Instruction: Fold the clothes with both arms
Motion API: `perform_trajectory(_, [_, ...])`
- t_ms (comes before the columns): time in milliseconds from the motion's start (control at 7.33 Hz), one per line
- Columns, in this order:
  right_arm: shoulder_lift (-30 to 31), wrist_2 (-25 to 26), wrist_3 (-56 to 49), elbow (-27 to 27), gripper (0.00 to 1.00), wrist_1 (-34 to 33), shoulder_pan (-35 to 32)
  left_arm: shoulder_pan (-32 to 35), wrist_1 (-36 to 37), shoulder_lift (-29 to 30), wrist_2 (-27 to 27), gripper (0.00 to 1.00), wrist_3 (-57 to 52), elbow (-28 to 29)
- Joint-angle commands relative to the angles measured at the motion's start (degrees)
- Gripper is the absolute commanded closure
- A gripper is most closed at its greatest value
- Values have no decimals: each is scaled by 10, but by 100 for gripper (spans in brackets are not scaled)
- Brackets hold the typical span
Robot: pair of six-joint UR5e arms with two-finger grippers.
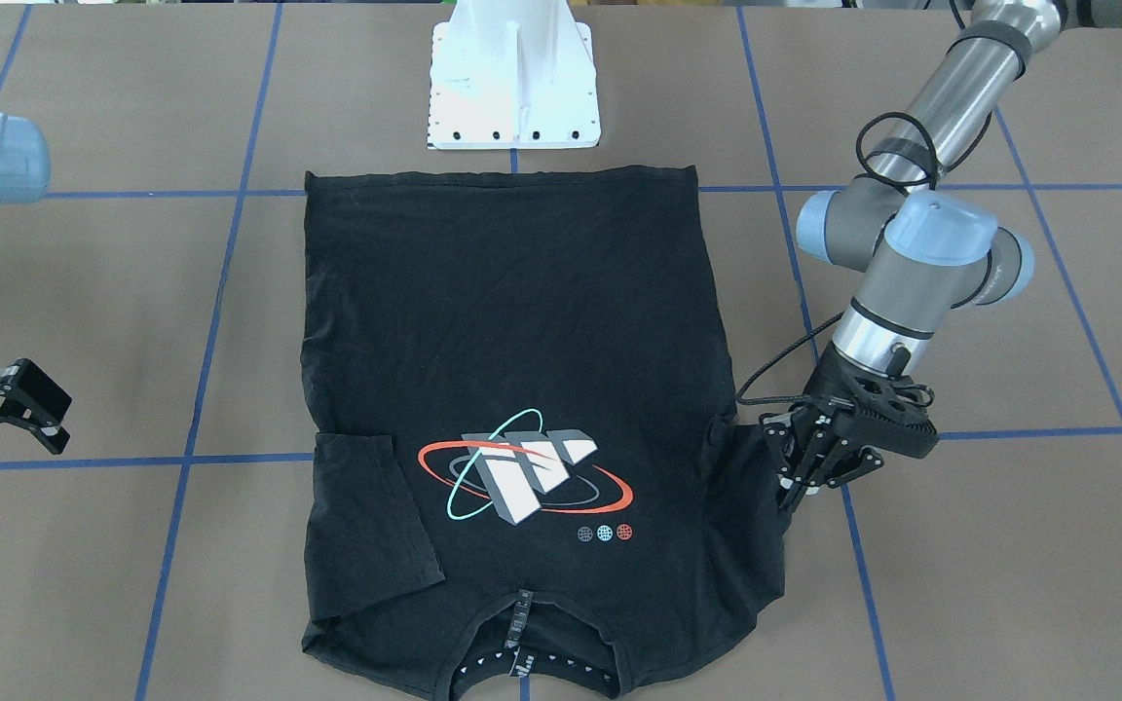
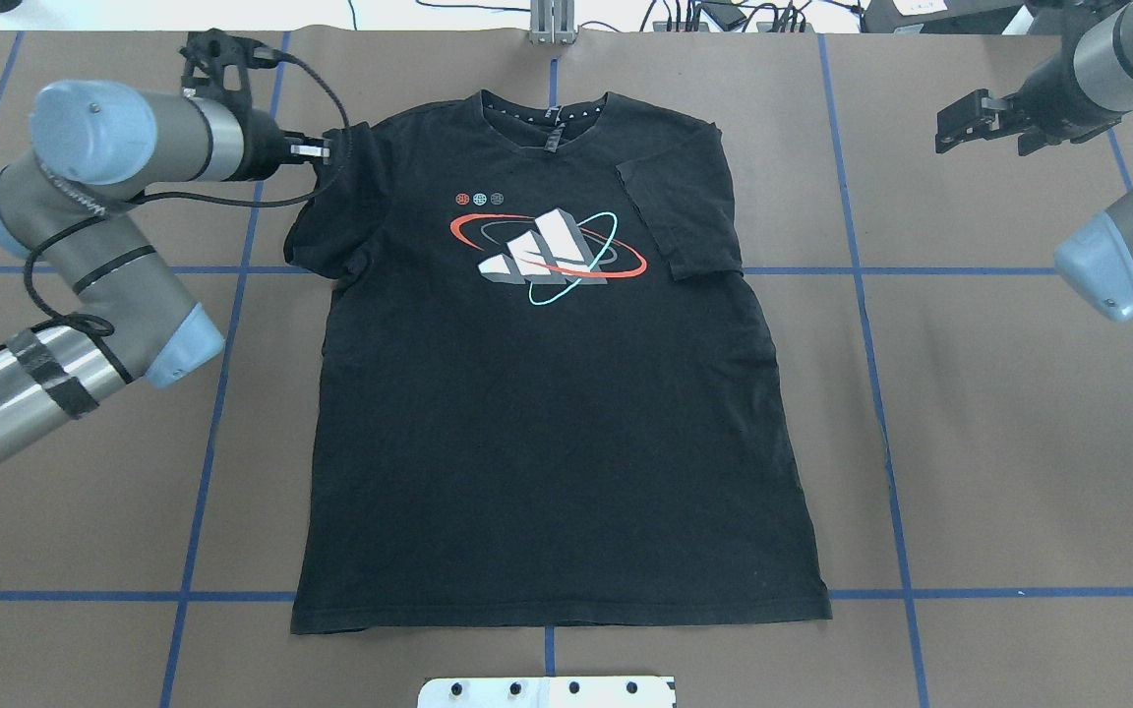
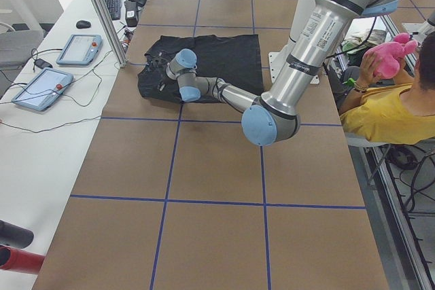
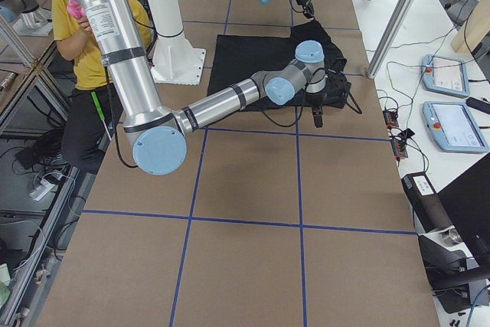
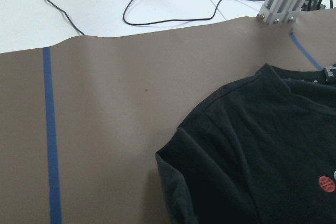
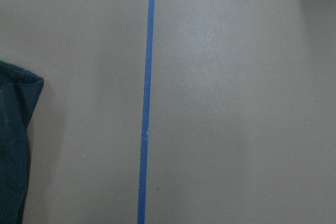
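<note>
Your left gripper (image 2: 319, 149) sits right at the outer edge of the black T-shirt's (image 2: 547, 413) unfolded sleeve (image 2: 330, 221). Its jaws look nearly together, and the sleeve's cloth is pinched between them. The shirt lies flat, graphic up, collar far from the robot and hem by the white pedestal (image 2: 547, 691), so the fold probably goes rightward. The other sleeve (image 2: 685, 211) is already turned in. Your right gripper (image 2: 980, 118) hangs spread open, well apart.

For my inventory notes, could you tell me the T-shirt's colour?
The T-shirt is black, clearest in the overhead view.
</note>
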State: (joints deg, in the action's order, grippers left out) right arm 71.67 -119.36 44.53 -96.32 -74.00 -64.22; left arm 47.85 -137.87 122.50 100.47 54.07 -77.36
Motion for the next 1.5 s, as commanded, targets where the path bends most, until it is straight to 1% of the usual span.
perform_trajectory(0, [0,0,1,1,0,0,0,-49,66,79,-5,100,83,21])
perform_trajectory(136, [0,1,1,1,0,0,1,-61,66,114,-18,100,99,66])
perform_trajectory(273, [0,1,1,1,0,0,0,-78,62,141,-50,100,100,110])
perform_trajectory(409, [0,1,1,1,0,0,0,-85,61,153,-57,100,100,127])
perform_trajectory(682, [0,1,1,1,0,0,1,-84,61,157,-56,100,99,130])
perform_trajectory(819, [1,1,1,1,0,0,1,-81,58,157,-55,36,94,126])
perform_trajectory(955, [0,1,2,0,0,0,1,-79,58,152,-55,0,92,108])
perform_trajectory(1092, [1,0,6,-3,0,0,1,-73,64,146,-50,0,90,72])
perform_trajectory(1228, [2,0,37,-12,0,0,1,-72,68,116,-49,0,63,30])
perform_trajectory(1365, [7,1,75,-35,0,1,14,-70,98,81,-27,0,38,-26])
